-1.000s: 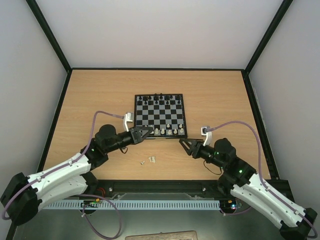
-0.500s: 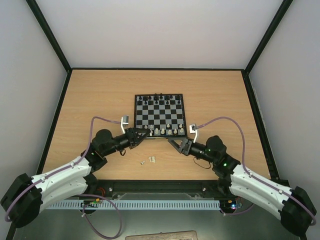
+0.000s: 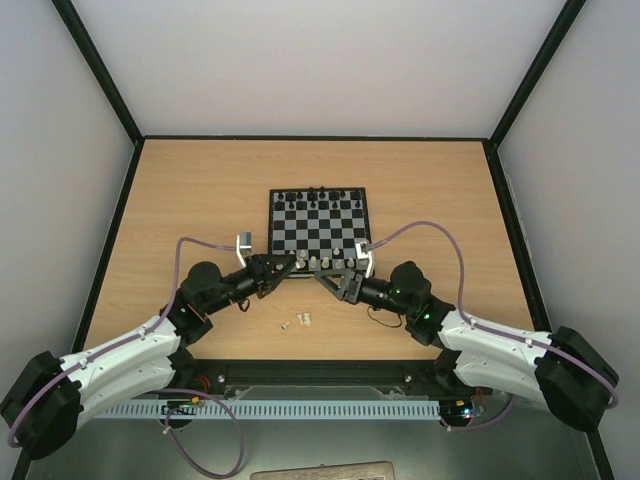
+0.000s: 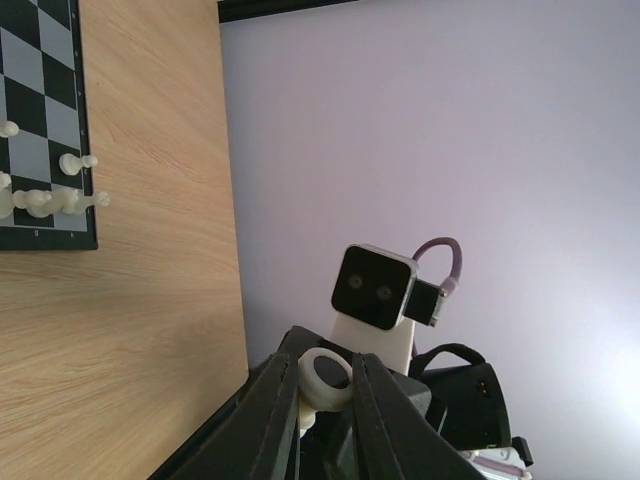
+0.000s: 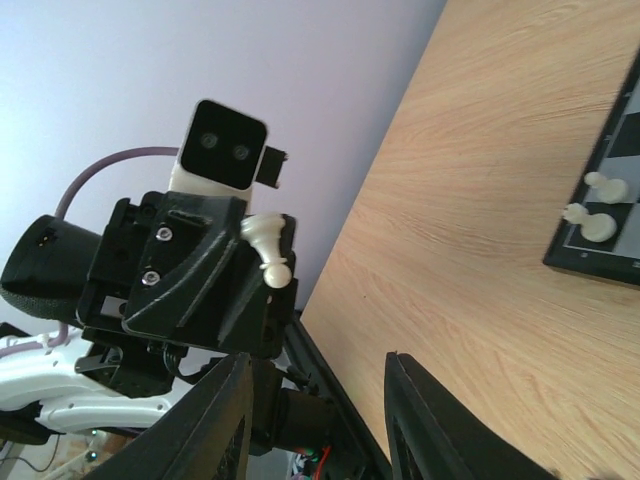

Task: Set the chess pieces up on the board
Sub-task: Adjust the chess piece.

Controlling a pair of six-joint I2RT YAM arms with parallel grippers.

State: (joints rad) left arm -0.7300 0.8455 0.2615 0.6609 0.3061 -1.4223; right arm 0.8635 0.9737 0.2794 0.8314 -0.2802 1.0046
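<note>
The board [image 3: 320,228] lies mid-table, with black pieces on its far rows and several white chess pieces [image 3: 325,263] along its near rows. My left gripper [image 3: 286,267] hovers off the board's near left corner, shut on a white pawn [image 4: 325,378]; the pawn also shows in the right wrist view [image 5: 268,250]. My right gripper [image 3: 331,281] is open and empty, its fingers [image 5: 226,420] facing the left gripper from close by. Three white pieces [image 3: 295,321] lie loose on the table below both grippers.
The board's corner with white pieces shows in the left wrist view [image 4: 45,205] and the right wrist view [image 5: 600,215]. Black frame rails [image 3: 120,230] edge the wooden table. Both arms' purple cables [image 3: 420,228] arc beside the board.
My right gripper has swung left along the board's near edge until it faces the left gripper. The left gripper has stayed almost in place with the pawn in it.
</note>
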